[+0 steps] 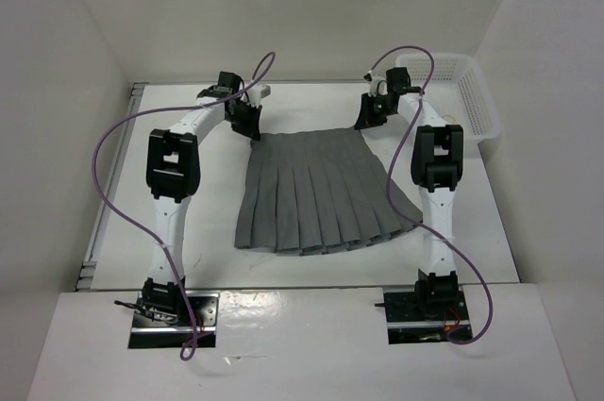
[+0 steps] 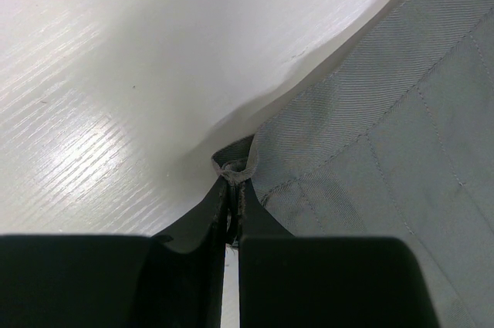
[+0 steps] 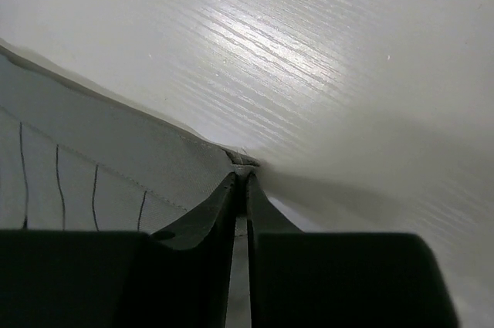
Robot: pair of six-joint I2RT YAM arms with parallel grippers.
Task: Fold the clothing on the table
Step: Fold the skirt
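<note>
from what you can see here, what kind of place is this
Probably a robot lab test cell, not a home: a white table boxed in by bare white walls, a left arm and right arm bolted at its near edge, one grey skirt laid out.

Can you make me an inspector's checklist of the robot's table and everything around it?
Surface: white table, smooth and glossy.
Job's things: grey pleated skirt lying flat, waistband at the far side, hem fanned toward the arm bases, not yet folded.
Clutter: white mesh basket at the far right corner.
Grippers: left gripper pinches the waistband's left corner; right gripper pinches its right corner.
Cables: purple cables loop along both arms.
Surroundings: plain white walls on three sides.
</note>
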